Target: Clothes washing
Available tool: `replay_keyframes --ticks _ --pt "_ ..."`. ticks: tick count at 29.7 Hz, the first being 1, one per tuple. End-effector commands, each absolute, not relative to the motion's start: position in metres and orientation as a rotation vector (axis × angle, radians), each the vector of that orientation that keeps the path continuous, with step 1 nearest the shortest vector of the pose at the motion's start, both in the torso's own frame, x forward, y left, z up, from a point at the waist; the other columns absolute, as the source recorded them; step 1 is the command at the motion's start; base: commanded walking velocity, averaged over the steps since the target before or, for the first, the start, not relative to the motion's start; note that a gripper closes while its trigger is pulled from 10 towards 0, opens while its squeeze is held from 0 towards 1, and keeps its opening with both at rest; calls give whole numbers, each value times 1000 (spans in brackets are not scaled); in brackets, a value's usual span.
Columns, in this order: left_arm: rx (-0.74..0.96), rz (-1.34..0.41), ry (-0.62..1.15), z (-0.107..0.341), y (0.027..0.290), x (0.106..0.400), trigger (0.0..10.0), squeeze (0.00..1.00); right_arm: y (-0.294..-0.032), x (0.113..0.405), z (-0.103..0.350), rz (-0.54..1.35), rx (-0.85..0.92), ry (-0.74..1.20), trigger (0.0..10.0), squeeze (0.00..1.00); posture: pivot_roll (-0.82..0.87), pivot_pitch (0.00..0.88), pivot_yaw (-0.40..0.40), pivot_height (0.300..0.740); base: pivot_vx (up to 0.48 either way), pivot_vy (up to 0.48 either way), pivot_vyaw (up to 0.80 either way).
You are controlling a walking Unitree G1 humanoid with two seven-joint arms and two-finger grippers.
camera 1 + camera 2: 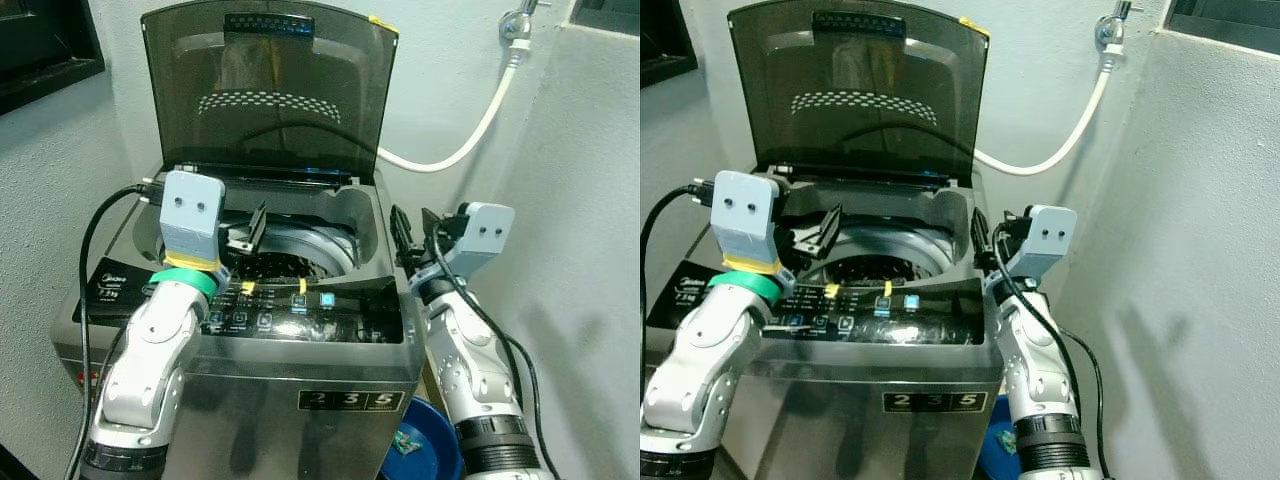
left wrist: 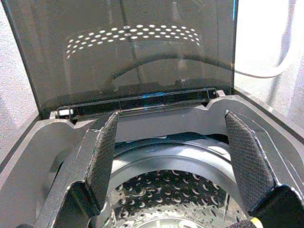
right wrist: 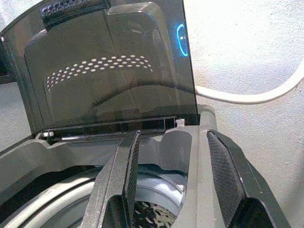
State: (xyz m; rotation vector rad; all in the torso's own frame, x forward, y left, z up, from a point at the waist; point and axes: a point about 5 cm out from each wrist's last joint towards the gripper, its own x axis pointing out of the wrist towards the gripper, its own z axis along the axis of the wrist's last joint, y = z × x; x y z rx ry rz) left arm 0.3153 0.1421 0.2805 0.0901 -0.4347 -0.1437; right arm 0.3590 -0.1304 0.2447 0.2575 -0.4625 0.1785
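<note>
A grey top-loading washing machine stands in front of me with its smoked lid raised upright. Its perforated steel drum shows bare metal where I can see into it. My left gripper hovers over the front left of the tub opening; in the left wrist view, the left gripper is open and holds nothing. My right gripper hangs by the machine's right rim. In the right wrist view, the right gripper is open and empty, one finger over the tub and one over the rim.
A white hose runs from a wall tap to the machine's back. A blue basin sits on the floor at the lower right. The white wall is close on the right. A black cable loops by my left arm.
</note>
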Motion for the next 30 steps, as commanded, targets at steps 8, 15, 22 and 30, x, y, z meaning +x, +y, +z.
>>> replay_keyframes --ticks 8,15,22,30 --pt "98 -143 -436 280 141 315 10000 0 -131 360 246 177 255 -468 10000 0 39 0 -10 740 0 0 0" --pt "97 -131 -435 279 143 314 10000 0 -127 360 245 195 252 -463 10000 0 46 0 -13 740 0 0 0" --pt "99 -129 -434 279 144 313 10000 0 -127 360 245 193 255 -462 10000 0 47 0 -13 740 0 0 0" --pt "98 -138 -438 280 142 315 10000 0 -127 360 246 189 249 -465 10000 0 42 0 -13 740 0 0 0"
